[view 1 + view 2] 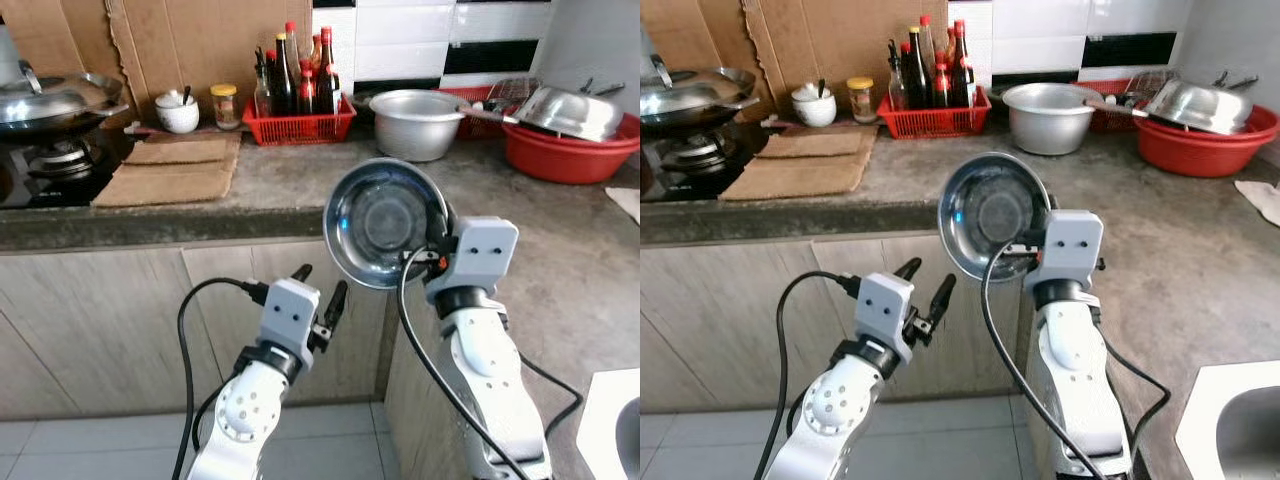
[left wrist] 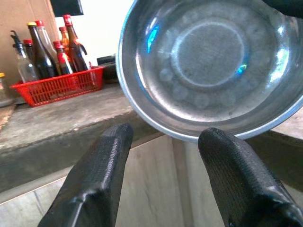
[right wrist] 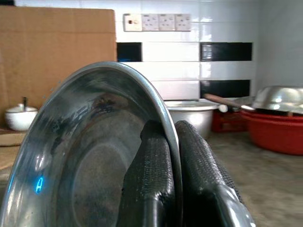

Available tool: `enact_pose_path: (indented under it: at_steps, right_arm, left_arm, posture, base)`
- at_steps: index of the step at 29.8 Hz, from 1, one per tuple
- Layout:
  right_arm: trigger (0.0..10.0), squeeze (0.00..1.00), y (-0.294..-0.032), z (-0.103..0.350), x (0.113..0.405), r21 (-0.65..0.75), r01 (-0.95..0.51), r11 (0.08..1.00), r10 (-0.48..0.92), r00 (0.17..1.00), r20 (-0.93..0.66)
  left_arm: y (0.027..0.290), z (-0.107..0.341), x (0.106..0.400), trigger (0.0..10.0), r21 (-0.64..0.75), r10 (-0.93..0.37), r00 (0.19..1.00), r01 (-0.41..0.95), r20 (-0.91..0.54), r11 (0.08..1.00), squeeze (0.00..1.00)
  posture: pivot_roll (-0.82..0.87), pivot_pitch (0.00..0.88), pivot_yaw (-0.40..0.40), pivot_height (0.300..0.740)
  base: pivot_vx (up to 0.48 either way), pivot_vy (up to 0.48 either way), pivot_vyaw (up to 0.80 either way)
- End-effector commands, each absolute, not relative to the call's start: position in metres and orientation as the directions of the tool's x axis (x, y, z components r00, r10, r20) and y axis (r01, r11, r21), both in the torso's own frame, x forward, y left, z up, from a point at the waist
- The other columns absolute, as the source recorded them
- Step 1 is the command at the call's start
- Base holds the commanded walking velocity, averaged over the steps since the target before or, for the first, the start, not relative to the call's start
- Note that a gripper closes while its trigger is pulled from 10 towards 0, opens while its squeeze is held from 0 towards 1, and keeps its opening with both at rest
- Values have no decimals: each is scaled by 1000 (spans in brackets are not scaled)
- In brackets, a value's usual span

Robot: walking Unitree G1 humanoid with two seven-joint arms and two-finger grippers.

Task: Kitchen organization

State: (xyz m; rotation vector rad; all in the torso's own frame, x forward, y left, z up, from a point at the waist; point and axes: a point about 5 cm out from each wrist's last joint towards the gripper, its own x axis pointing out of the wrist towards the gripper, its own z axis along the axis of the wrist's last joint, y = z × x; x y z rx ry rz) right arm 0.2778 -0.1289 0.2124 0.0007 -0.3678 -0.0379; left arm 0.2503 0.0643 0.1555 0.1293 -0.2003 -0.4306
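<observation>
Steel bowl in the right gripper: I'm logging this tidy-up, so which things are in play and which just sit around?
In play:
steel bowl, rim pinched by the right gripper
left gripper, open, just below the bowl

Sitting around:
red bottle basket
aluminium pot
red basin with a steel lid
wok

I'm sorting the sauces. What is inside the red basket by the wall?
The red basket holds a cluster of upright bottles, dark and clear, several with red caps. The basket wall hides their bases, and the front bottles cover those behind, so the count is unclear.
</observation>
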Motion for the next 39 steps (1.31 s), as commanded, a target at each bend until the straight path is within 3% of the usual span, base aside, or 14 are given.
enact_pose_path:
  at_steps: [1,12,39]
  right_arm:
    - [10000,0,-128,218,278,17,31,999,-35,922,385]
    - [10000,0,-127,217,277,15,27,1000,-31,925,379]
    - [10000,0,-128,213,277,3,38,999,-36,933,357]
  left_arm:
    - [65,157,251,10000,169,-427,888,400,170,901,0]
    - [66,157,250,10000,169,-430,887,403,171,899,0]
    - [66,157,251,10000,165,-427,888,402,168,901,0]
  posture:
    - [17,0,-7,740]
    - [16,0,-7,740]
    - [18,0,0,740]
  base:
    - [0,0,0]
    - [0,211,0]
    - [0,419,0]
